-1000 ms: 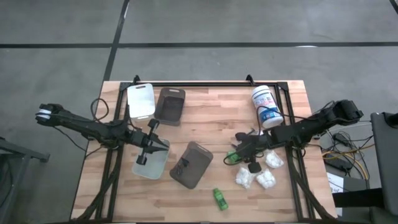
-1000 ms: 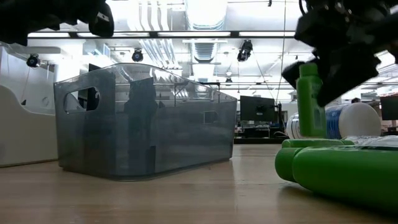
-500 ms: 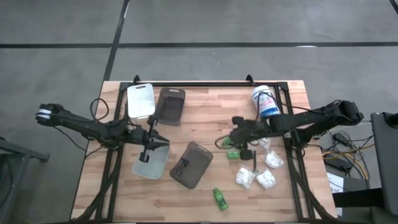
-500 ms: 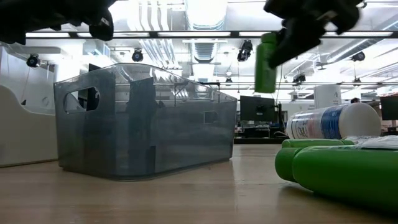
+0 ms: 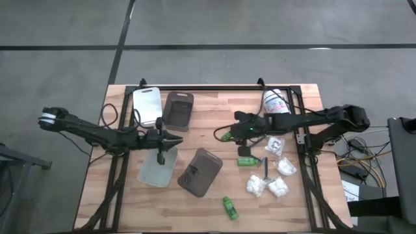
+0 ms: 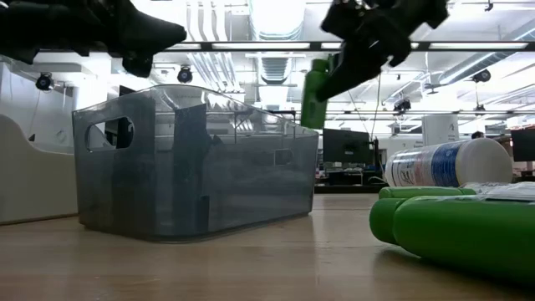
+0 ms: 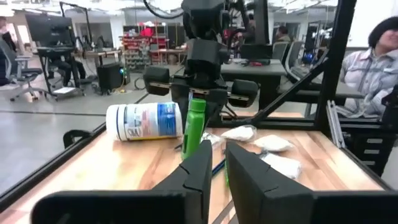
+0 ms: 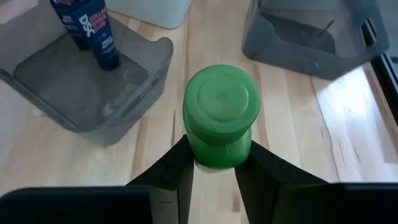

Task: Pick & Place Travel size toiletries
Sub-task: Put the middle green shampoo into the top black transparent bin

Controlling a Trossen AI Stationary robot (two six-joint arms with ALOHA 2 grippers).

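The right gripper [image 5: 229,135] has carried a green bottle [image 8: 221,118] up off the table toward the trays since a second ago, fingers clamped on its body. The left gripper [image 5: 174,139] hovers over the clear tray [image 5: 156,170], nearly closed and empty. Packets [image 5: 271,187], a stick and two bottles lie on the table [image 5: 214,110].

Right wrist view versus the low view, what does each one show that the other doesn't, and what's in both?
Only the right wrist view shows two dark blue tubes in a grey tray, plus the bottle's ribbed cap from above. Only the low view shows the white tub lying on its side and green bottles on the table up close. Both show the right gripper shut on a green bottle held off the table.
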